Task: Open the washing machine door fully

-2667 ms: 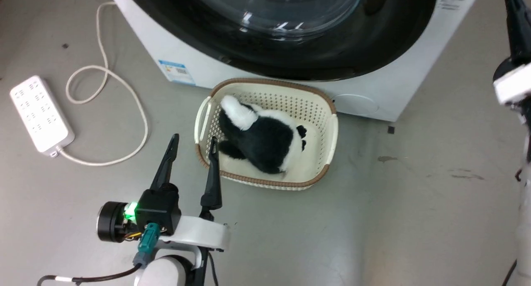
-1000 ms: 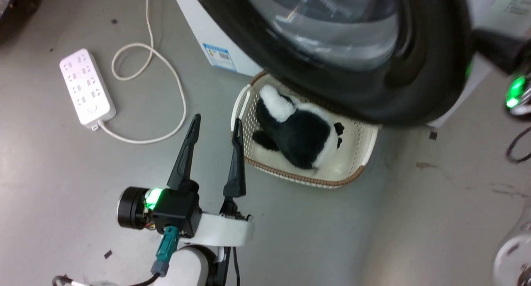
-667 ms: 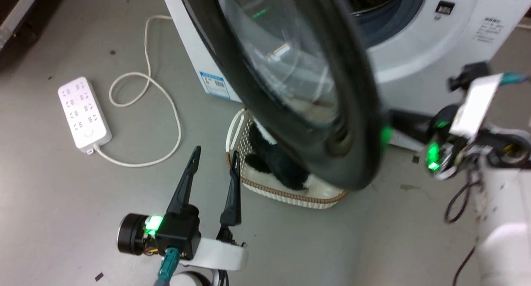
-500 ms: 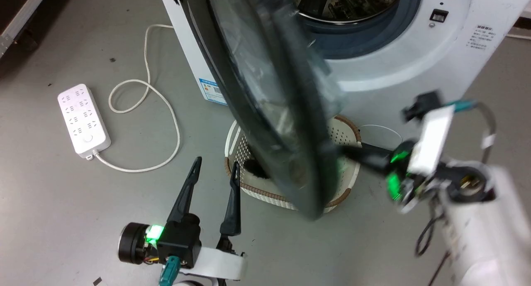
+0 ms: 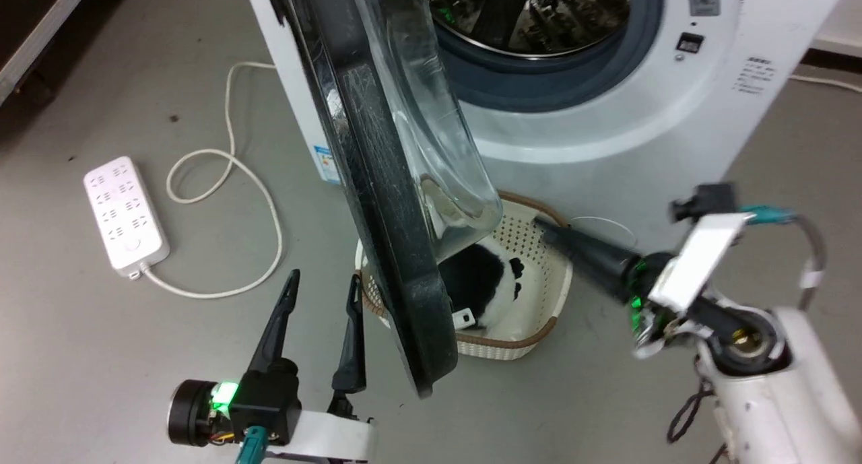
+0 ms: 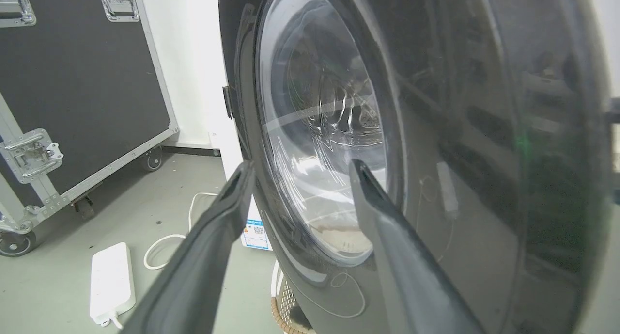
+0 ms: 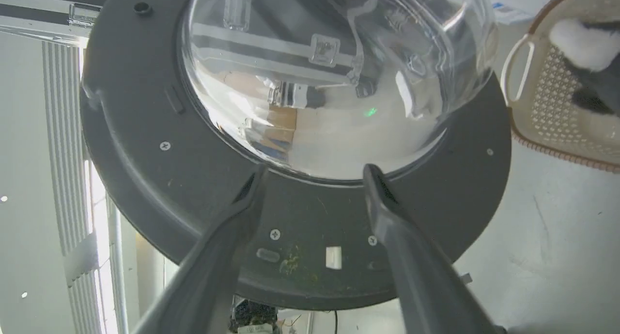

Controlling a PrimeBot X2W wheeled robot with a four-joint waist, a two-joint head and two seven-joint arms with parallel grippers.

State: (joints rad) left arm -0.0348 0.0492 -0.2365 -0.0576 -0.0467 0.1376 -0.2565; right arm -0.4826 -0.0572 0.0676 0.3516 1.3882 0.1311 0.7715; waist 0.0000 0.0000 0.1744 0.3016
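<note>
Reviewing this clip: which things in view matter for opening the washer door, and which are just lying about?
Part of the job:
washing machine door, standing open
washing machine
right gripper, open, facing the door's inner side

Lying about:
basket
plush toy inside it
power strip
black wheeled case
left gripper, open, holding nothing

The grey floor carries the washing machine; a basket stands in front of it, a power strip to its left.
</note>
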